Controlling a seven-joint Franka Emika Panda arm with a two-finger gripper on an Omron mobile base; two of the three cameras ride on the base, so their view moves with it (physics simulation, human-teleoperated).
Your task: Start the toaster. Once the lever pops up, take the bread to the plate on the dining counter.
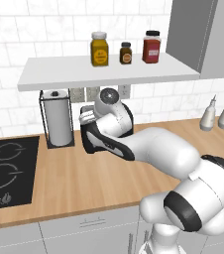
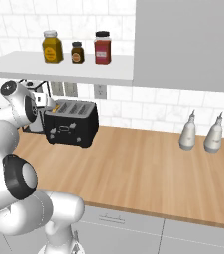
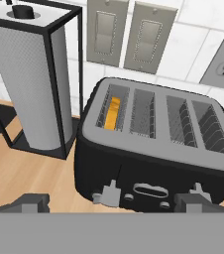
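Observation:
The black toaster (image 3: 148, 163) (image 2: 72, 121) stands on the wood counter against the tiled wall, its grey top cut by several long slots. The bread (image 3: 113, 113) sits down in the leftmost slot, with just its orange-tan edge showing. Two pale levers stick out of the front, the left lever (image 3: 109, 194) low near the bread's side. My gripper (image 3: 114, 206) hovers in front of and slightly above the toaster, open, its fingertips (image 3: 28, 202) spread wide with nothing between them. The plate and the dining counter are out of view.
A wire-framed paper-towel roll (image 3: 34, 84) (image 1: 58, 119) stands close to the toaster's left. A black cooktop (image 1: 7, 168) lies further left. Two pale bottles (image 2: 198, 131) stand to the right. Jars (image 1: 126, 49) sit on the shelf overhead. Wall switches (image 3: 126, 34) are behind the toaster.

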